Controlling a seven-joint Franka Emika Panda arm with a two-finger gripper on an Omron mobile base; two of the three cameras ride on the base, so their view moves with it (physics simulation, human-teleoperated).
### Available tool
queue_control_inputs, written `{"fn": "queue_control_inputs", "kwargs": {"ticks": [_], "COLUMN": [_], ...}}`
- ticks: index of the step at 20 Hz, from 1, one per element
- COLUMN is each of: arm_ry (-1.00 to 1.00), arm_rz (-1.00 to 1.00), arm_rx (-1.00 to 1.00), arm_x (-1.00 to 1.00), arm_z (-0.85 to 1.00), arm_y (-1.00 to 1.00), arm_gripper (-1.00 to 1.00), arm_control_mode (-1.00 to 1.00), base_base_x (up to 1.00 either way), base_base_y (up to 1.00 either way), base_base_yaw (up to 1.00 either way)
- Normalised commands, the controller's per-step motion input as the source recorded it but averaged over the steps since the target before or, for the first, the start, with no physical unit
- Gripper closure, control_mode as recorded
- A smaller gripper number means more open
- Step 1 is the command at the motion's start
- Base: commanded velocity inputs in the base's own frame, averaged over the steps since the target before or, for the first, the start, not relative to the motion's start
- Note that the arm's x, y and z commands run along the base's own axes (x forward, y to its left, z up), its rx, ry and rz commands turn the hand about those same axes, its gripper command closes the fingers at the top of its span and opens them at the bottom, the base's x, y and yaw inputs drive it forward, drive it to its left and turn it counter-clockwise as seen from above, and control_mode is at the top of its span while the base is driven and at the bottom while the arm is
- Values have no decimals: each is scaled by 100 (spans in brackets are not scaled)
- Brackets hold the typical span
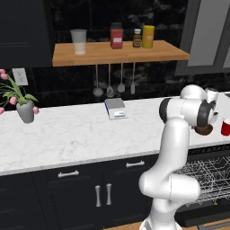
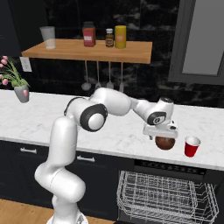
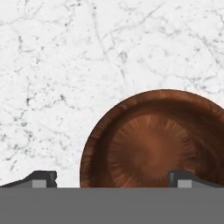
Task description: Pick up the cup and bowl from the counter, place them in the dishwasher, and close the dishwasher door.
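Gripper (image 2: 161, 135) hangs straight over the bowl (image 2: 165, 142), jaws spread wide, nothing in them. From the hand camera the bowl (image 3: 155, 144) sits off-centre: one fingertip (image 3: 43, 178) stands over bare marble clear of the rim, the other fingertip (image 3: 186, 178) lies over the bowl's inside. So the jaws bracket one side of the rim, not the whole bowl. My read: a rim pinch is on, or the hand needs a shift toward the bowl's centre before going down. Bowl is round, so no long axis to line up with.

Near to far, right base view:
- dishwasher (image 2: 168, 192) directly below the counter edge, open, 1 wire rack pulled out, nothing in it. Door not clearly in frame.
- counter (image 2: 113, 131): 1 bowl under the hand, near the front edge.
- 1 cup (image 2: 191, 146) just beside the bowl, upright, not touching it as far as I can tell.
- one arm only, so no choice of hand; the bowl is the nearer target, cup next.
- further along the counter: 1 scale (image 1: 116, 108), 1 vase (image 1: 25, 111) with pink flowers.
- shelf (image 2: 87, 50) on the wall: 1 tumbler, 1 red jar, 1 small bottle, 1 yellow can; 4 utensils hang under it.

Neither dish is loaded yet.
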Motion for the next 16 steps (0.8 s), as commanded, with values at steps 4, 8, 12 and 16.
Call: {"fn": "queue_control_inputs", "kwargs": {"ticks": [4, 8, 12, 16], "arm_ry": [0, 0, 0, 0], "arm_rz": [2, 0, 0, 0], "arm_rx": [0, 0, 0, 0], "arm_x": [0, 0, 0, 0], "arm_z": [-28, -4, -7, -1], "arm_y": [7, 0, 0, 0], "arm_gripper": [-100, -100, 100, 100], "arm_control_mode": [-100, -100, -100, -100], "base_base_x": [0, 0, 0, 0], "base_base_y": [0, 0, 0, 0], "base_base_yaw": [0, 0, 0, 0]}}
